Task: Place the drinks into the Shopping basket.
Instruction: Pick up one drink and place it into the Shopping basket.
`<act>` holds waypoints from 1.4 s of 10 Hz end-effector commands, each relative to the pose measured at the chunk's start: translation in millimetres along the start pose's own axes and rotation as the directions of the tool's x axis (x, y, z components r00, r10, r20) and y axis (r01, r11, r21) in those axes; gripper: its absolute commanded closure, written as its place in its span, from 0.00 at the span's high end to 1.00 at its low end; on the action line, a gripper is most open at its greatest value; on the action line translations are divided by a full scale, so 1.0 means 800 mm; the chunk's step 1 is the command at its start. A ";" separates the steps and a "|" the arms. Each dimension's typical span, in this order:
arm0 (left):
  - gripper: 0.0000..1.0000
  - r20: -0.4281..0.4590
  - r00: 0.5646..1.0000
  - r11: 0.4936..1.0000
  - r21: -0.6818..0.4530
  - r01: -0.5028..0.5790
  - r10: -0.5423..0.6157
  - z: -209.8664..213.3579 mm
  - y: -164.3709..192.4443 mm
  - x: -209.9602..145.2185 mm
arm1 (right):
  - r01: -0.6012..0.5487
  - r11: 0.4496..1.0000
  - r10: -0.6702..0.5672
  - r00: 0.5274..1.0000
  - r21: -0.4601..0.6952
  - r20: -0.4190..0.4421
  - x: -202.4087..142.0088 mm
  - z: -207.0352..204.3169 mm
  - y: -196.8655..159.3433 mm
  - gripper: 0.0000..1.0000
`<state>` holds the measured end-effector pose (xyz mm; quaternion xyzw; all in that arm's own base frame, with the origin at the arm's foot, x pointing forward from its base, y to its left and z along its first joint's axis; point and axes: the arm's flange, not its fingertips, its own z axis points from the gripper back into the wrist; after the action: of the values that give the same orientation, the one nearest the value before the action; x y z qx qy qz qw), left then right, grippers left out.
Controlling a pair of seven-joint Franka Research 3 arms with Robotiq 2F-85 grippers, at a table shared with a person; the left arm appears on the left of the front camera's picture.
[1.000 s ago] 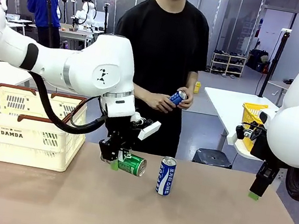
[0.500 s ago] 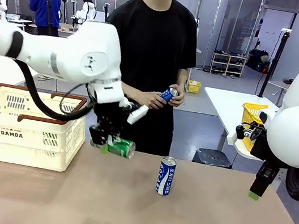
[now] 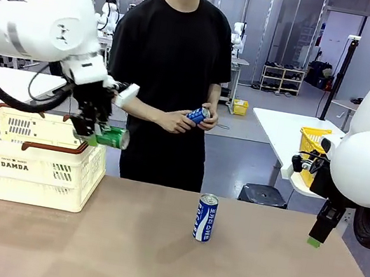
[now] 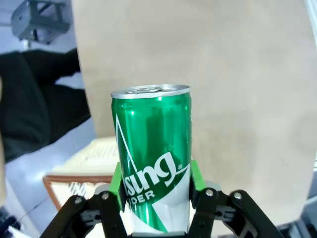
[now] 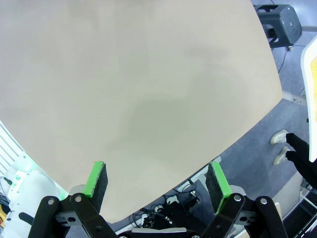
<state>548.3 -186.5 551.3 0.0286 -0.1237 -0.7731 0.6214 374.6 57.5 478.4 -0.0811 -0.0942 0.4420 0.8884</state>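
Note:
My left gripper [image 3: 97,134] is shut on a green can [image 3: 112,138] with white markings, held on its side above the right end of the cream Shopping basket [image 3: 25,161]. In the left wrist view the green can [image 4: 152,158] sits between the green pads [image 4: 194,174], with a corner of the basket [image 4: 79,181] below. A blue can [image 3: 206,217] stands upright mid-table. The person across the table holds another blue can [image 3: 198,116] in both hands. My right gripper [image 3: 316,235] hangs open off the table's right side; its pads [image 5: 97,179] stand wide apart over bare table.
The basket stands at the table's left, its brown-red handles [image 3: 21,143] folded down. A yellow mesh basket [image 3: 309,151] rests on a white table behind at right. A grey stool [image 3: 263,194] stands past the far edge.
My left arm has lifted the green can from near the table's middle and carried it left and up, to above the basket's right end. The person has shifted slightly left.

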 end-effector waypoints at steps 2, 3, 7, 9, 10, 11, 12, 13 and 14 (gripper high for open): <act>0.58 0.004 0.996 0.993 0.080 -0.090 0.090 0.014 0.001 -0.085 | 0.002 1.000 -0.002 1.000 0.002 0.001 -0.001 -0.001 0.000 1.00; 0.58 0.017 0.993 0.988 0.103 -0.118 0.116 0.017 0.003 -0.112 | 0.002 1.000 -0.002 1.000 0.002 0.001 -0.001 -0.001 0.000 1.00; 0.58 -0.038 0.985 0.981 0.094 -0.167 0.171 0.034 0.003 -0.180 | 0.002 1.000 -0.002 1.000 0.002 0.001 -0.001 -0.001 0.000 1.00; 0.58 -0.038 0.979 0.977 0.087 -0.197 0.201 0.027 0.004 -0.178 | 0.002 1.000 -0.002 1.000 0.002 0.001 -0.001 -0.001 0.000 1.00; 0.58 -0.038 0.979 0.977 0.087 -0.197 0.201 0.027 0.004 -0.178 | 0.002 1.000 -0.002 1.000 0.002 0.001 -0.001 -0.001 0.000 1.00; 0.58 -0.038 0.979 0.977 0.087 -0.197 0.201 0.027 0.004 -0.178 | 0.002 1.000 -0.002 1.000 0.002 0.001 -0.001 -0.001 0.000 1.00; 0.58 -0.038 0.979 0.977 0.087 -0.197 0.201 0.027 0.004 -0.178 | 0.002 1.000 -0.002 1.000 0.002 0.001 -0.001 -0.001 0.000 1.00; 0.58 -0.038 0.979 0.977 0.087 -0.197 0.201 0.027 0.004 -0.178 | 0.002 1.000 -0.002 1.000 0.002 0.001 -0.001 -0.001 0.000 1.00; 0.58 -0.043 0.981 0.979 0.077 -0.186 0.190 0.023 0.004 -0.179 | 0.002 1.000 -0.002 1.000 0.002 0.001 -0.001 -0.001 0.000 1.00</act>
<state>580.5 -45.5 553.4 0.0583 -0.1380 -0.7050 0.6932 374.6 57.5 478.4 -0.0811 -0.0942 0.4420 0.8884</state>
